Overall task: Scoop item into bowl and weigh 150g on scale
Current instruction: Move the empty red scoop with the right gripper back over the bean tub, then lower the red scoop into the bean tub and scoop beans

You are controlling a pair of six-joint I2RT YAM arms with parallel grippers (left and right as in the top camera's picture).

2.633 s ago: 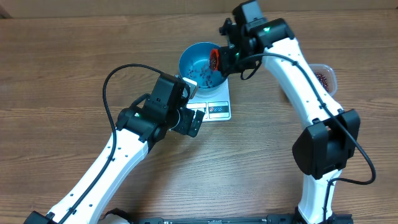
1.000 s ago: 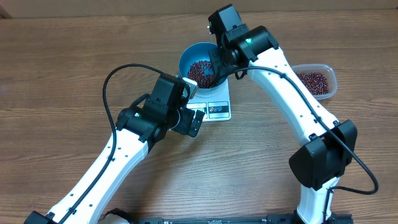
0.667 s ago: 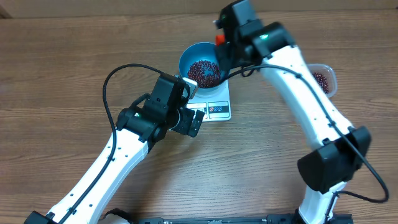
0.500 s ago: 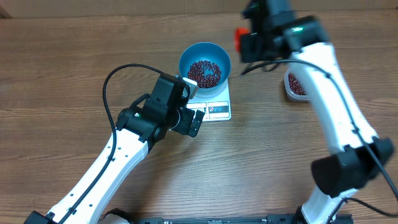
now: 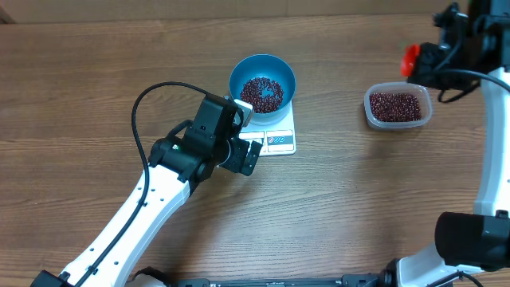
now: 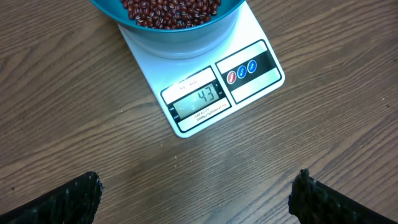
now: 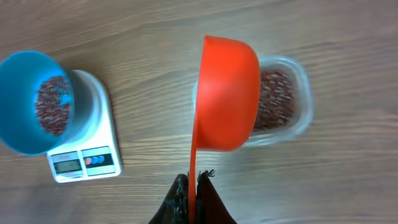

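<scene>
The blue bowl [image 5: 263, 81] stands on the white scale [image 5: 275, 137] and holds a layer of red-brown beans [image 5: 261, 92]. In the left wrist view the scale [image 6: 249, 37] shows 43 on its display, with the bowl [image 6: 168, 34] at the top edge. My left gripper [image 5: 245, 155] hovers just in front of the scale, open and empty [image 6: 198, 202]. My right gripper [image 5: 428, 60] is shut on the handle of an orange-red scoop [image 5: 409, 57]. In the right wrist view the scoop [image 7: 227, 93] hangs tilted on edge over the bean tub, with the right gripper [image 7: 194, 186] below it.
A clear rectangular tub [image 5: 397, 106] with more beans sits on the wooden table at the right, well apart from the scale. In the right wrist view the tub [image 7: 292, 102] lies partly behind the scoop. A black cable [image 5: 143, 104] loops over the left arm.
The right arm has swung from over the bowl to the far right, carrying the scoop to the tub. The bowl gained a layer of beans. The left arm has not moved.
</scene>
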